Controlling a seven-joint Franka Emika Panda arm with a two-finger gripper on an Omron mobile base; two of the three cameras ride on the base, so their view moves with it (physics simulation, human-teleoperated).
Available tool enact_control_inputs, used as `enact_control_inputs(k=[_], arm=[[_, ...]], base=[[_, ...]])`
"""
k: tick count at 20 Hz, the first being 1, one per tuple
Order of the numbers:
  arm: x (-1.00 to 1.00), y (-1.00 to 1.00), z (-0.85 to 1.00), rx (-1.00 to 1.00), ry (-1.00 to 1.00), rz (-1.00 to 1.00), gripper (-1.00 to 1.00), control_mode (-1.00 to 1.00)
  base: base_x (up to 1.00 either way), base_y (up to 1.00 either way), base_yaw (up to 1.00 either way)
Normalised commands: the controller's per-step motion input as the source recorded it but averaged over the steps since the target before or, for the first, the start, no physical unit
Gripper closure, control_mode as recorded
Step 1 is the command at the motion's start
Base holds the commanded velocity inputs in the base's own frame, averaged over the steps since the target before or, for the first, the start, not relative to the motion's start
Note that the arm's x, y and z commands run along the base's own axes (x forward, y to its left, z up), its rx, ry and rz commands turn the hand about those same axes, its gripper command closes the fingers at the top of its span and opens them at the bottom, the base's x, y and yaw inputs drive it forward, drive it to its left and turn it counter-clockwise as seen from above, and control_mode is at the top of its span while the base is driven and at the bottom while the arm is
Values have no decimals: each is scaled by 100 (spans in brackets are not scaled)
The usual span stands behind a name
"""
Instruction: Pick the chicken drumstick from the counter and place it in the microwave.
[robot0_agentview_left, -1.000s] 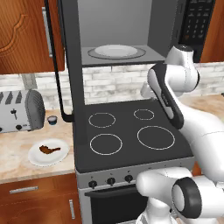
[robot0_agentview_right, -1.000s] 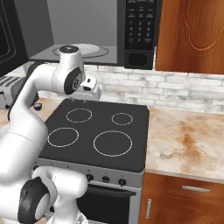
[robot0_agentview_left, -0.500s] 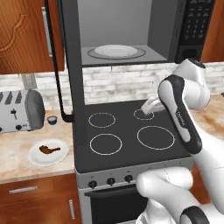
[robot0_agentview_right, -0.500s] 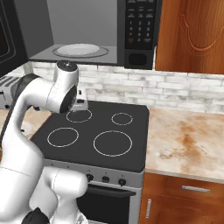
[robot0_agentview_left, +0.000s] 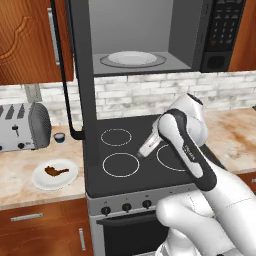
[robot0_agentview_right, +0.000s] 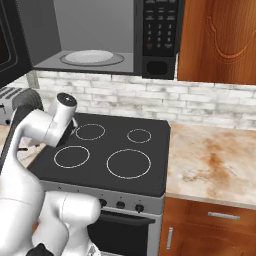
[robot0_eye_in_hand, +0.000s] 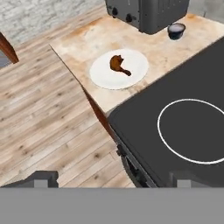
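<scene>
Swung lower over the stovetop (robot0_agentview_left: 150, 150), the hand (robot0_agentview_left: 145, 150) has jaws spread, holding nothing; chicken drumstick (robot0_eye_in_hand: 119, 64) lies on a plate (robot0_eye_in_hand: 135, 74).

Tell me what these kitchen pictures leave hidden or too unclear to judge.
- Hand: in the hand view only its finger tops show, so open or shut is unclear.
- Chicken drumstick on the white plate: too small in the left base view for detail.
- Toaster: right base view, cut by the edge and arm.

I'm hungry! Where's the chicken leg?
The chicken drumstick lies on a white plate on the counter, left of the stovetop, in front of the silver toaster.
</scene>
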Motion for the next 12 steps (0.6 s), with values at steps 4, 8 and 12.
enact_control_inputs(k=[4, 8, 12], arm=[[30, 100, -47, 0, 0, 24, -100, -100], [43, 99, -38, 0, 0, 16, -100, -100], [56, 100, -12, 0, 0, 3, -100, -100]], base=[[0, 0, 0], [0, 0, 0], [0, 0, 0]])
